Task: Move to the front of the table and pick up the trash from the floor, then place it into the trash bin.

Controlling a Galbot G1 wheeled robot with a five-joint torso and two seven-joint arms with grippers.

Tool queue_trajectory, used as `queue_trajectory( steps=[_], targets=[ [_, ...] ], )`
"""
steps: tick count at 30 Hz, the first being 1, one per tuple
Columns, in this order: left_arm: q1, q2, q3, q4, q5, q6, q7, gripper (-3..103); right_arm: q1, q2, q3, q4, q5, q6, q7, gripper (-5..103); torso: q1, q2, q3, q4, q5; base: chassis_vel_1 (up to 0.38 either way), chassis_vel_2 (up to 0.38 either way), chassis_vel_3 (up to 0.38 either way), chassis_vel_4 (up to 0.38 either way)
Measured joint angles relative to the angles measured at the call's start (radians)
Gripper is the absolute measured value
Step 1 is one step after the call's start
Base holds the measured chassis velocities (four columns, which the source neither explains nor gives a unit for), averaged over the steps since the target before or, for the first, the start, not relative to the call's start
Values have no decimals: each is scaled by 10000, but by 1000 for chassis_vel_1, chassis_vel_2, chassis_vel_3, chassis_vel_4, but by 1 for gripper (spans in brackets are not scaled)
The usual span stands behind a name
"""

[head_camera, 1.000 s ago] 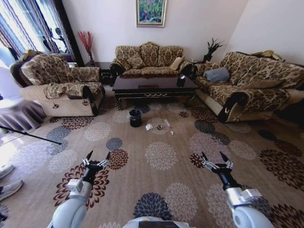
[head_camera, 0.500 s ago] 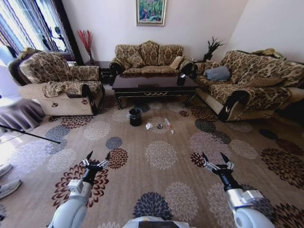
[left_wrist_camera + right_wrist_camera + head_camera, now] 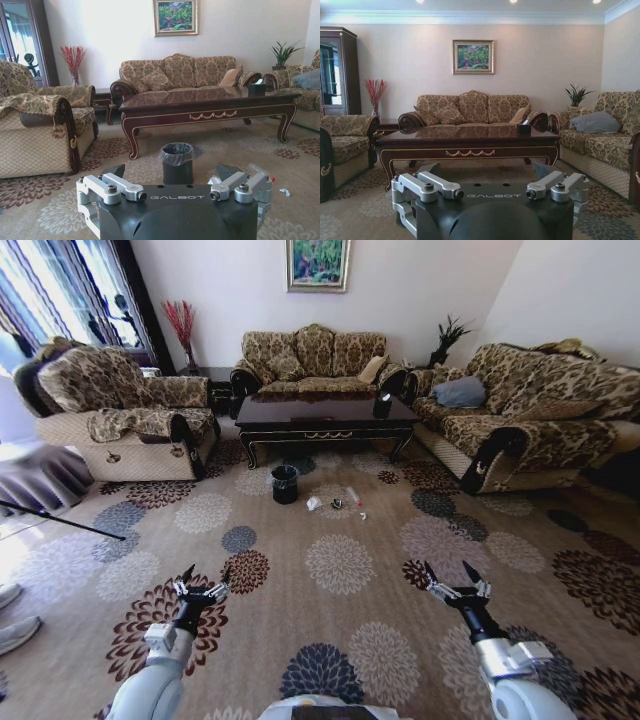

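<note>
So the robot is out on the carpet facing the worktop, and everything it cares about sits ahead of it on the floor, just in front of that worktop's gold-trimmed rail. The trash is a little scatter: crumpled white paper, a small dark roundish bit beside it, and a clear wrapper with a red bit on the right end. The scatter runs roughly side to side, parallel to the worktop's long edge. The trash bin stands just to the left of the paper, near it but not touching.

Both arms are held low and forward. The left claw has its fingers spread wide and holds nothing; same for the right claw. Both hang over bare carpet, well apart from the litter.

The bit that matters: the trash lies straight ahead and close to the robot's centre line, between the two claws' lines. The paper and bin lean slightly to the left side, the wrapper slightly right. From the left wrist camera the bin sits dead ahead between the fingers, so I'd guess the left arm has the handier line to the bin. Still looks like driving distance to cover.
</note>
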State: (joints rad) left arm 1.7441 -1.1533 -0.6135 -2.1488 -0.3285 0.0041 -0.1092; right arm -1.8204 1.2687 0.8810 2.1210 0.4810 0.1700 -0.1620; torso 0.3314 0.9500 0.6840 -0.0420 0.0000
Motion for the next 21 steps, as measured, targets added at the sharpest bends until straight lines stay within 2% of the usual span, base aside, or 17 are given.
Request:
queue_trajectory(
  steps=[21],
  targets=[
    [50,106,88,-237,154,75,50,100,-1,118,24,-111,-92,170,6,100,-418,-978,-560,0,0,0,0,0,0]
  ],
)
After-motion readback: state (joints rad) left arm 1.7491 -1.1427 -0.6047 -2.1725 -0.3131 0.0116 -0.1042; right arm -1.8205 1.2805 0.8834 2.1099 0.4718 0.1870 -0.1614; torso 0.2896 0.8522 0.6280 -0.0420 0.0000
